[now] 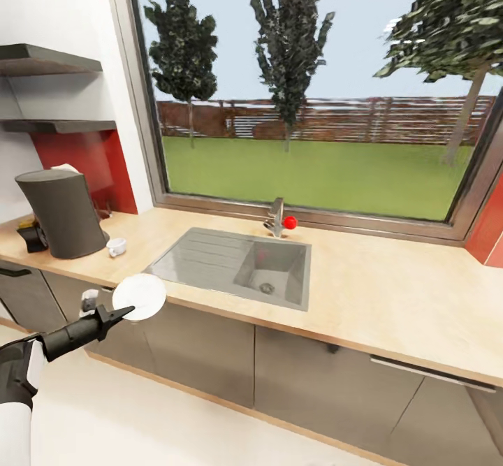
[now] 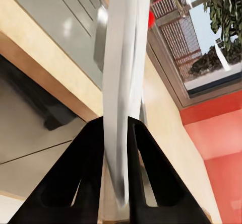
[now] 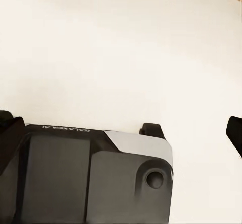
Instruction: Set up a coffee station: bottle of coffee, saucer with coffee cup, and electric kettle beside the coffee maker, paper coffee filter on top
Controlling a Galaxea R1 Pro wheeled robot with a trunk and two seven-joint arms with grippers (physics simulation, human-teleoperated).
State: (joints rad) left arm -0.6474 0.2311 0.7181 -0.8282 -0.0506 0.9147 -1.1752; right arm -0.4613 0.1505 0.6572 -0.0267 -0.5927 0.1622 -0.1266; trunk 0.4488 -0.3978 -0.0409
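- You face a kitchen with a wide garden window behind the long light-wood table, its steel sink inset near the middle.
- Your left claw is clamped on the rim of the small round white saucer, carried on edge just off the table's front edge.
- The step in hand, I judge, is placing the saucer; next, level it and set it on bare wood beside the tall dark grey coffee maker at the table's left end.
- One tiny white coffee cup waits there, just beside the maker.
- Count: one saucer, one cup, one maker, two dark wall shelves.
- Your right claw is open and empty.
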